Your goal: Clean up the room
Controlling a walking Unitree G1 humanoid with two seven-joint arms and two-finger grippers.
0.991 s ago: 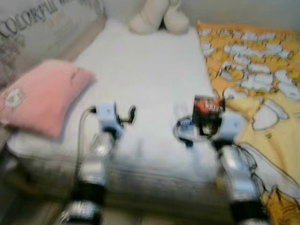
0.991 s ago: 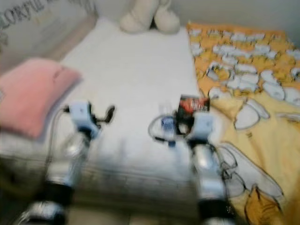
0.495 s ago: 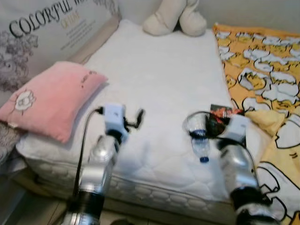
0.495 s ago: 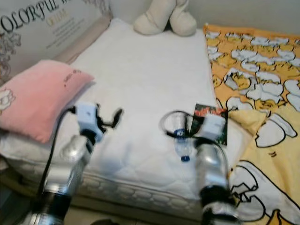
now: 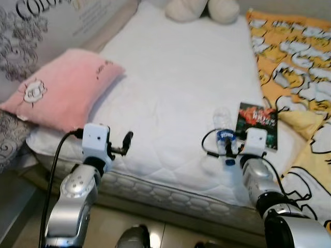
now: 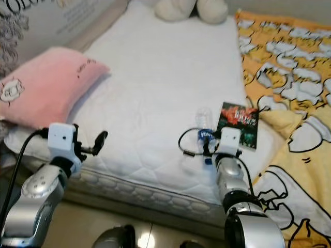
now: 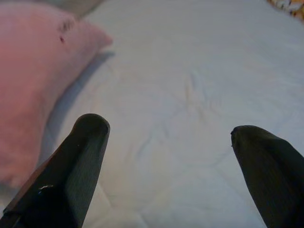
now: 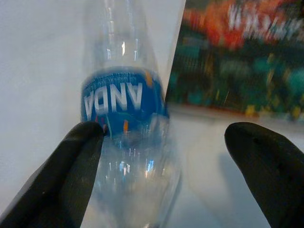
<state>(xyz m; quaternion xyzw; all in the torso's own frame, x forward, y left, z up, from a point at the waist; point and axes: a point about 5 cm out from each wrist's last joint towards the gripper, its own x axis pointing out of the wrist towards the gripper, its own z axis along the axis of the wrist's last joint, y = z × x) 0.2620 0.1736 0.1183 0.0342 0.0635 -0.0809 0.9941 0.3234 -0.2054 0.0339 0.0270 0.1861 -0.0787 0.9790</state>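
A clear plastic bottle [image 5: 223, 133] with a blue label lies on the white mattress [image 5: 176, 88], next to a dark book [image 5: 257, 125] with a red and green cover. My right gripper [image 8: 166, 137] is open just short of the bottle [image 8: 124, 128]. One finger [image 8: 80, 161] is against the bottle's side, and the other finger [image 8: 266, 161] is in front of the book [image 8: 237, 57]. My left gripper [image 5: 124, 144] is open over the mattress's near edge, with nothing between its fingers [image 7: 80, 152].
A pink pillow [image 5: 62, 95] lies at the bed's left side. A cream plush toy [image 5: 201, 8] sits at the far end, a yellow patterned blanket [image 5: 300, 67] covers the right, and a printed board [image 5: 31, 31] leans at the left. Tiled floor [image 5: 170, 232] lies below the mattress edge.
The whole picture has shifted and sharpened as the camera moved. The left arm now sits lower in the picture, by the mattress's near edge. The right gripper has come down towards the bottle.
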